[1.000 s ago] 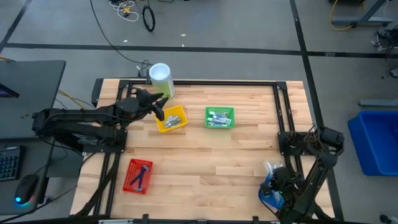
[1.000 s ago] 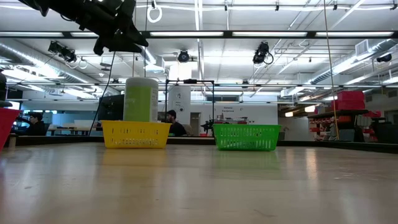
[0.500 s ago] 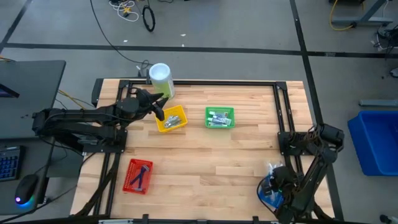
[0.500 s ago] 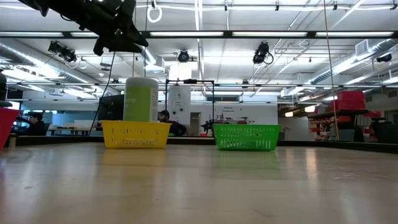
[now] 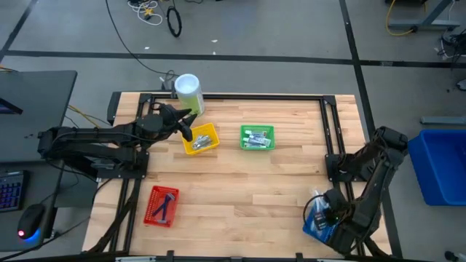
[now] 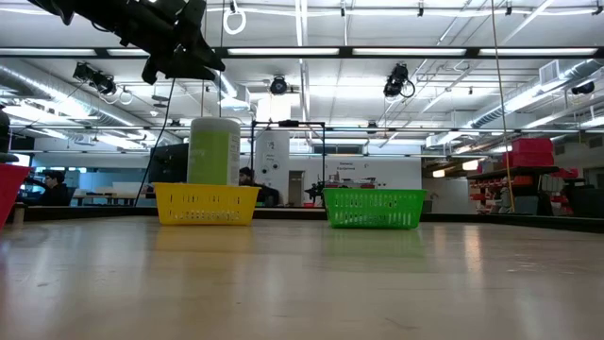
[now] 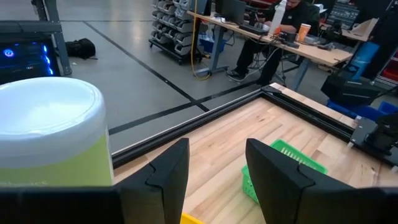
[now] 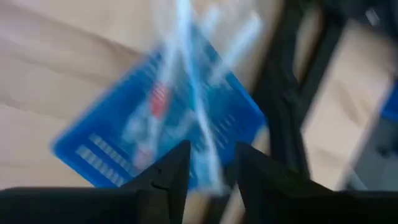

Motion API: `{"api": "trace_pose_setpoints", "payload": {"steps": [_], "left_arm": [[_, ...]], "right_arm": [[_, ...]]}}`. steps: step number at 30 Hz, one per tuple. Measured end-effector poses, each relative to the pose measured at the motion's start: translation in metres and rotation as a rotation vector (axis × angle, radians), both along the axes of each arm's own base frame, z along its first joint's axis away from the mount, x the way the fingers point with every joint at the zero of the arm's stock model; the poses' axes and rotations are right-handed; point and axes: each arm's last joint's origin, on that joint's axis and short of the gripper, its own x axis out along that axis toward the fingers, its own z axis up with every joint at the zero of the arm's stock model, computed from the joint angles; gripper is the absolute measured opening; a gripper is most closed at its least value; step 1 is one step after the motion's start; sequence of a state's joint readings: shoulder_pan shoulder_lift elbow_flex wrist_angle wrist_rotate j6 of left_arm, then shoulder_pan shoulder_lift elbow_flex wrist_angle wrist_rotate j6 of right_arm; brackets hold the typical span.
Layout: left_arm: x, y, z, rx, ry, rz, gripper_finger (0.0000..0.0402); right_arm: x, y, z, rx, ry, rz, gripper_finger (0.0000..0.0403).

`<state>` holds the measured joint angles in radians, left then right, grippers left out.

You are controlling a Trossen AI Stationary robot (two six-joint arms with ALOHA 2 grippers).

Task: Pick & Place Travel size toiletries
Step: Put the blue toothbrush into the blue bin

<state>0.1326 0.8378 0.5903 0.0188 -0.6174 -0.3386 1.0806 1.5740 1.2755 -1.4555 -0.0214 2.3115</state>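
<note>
While 2 grippers hover, 4 baskets (image 5: 201,139), 1 canister (image 5: 188,92)

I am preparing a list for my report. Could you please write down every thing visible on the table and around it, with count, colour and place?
yellow basket: one, yellow, far left of table, small items inside
green basket: one, green, far centre, white toiletries inside
red basket: one, red, near left, blue items inside
blue basket: one, blue, near right corner, toiletries inside
canister: one, pale green with white lid, far left edge
blue bin: one, blue, on the floor right of table
left gripper: open, above the yellow basket
right gripper: open, above the blue basket
</note>
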Motion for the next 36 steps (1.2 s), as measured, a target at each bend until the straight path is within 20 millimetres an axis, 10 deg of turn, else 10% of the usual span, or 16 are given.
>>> {"api": "trace_pose_setpoints", "payload": {"steps": [22,36], "left_arm": [[0.0,0.0,0.0,0.028,0.034,-0.018,0.0169],[0.0,0.0,0.0,0.039,0.041,-0.019,0.0169]], "right_arm": [[0.001,0.008,-0.062,0.118,0.102,0.042,0.0014],[0.014,0.016,-0.056,0.187,-0.061,-0.086,0.0004]]}}
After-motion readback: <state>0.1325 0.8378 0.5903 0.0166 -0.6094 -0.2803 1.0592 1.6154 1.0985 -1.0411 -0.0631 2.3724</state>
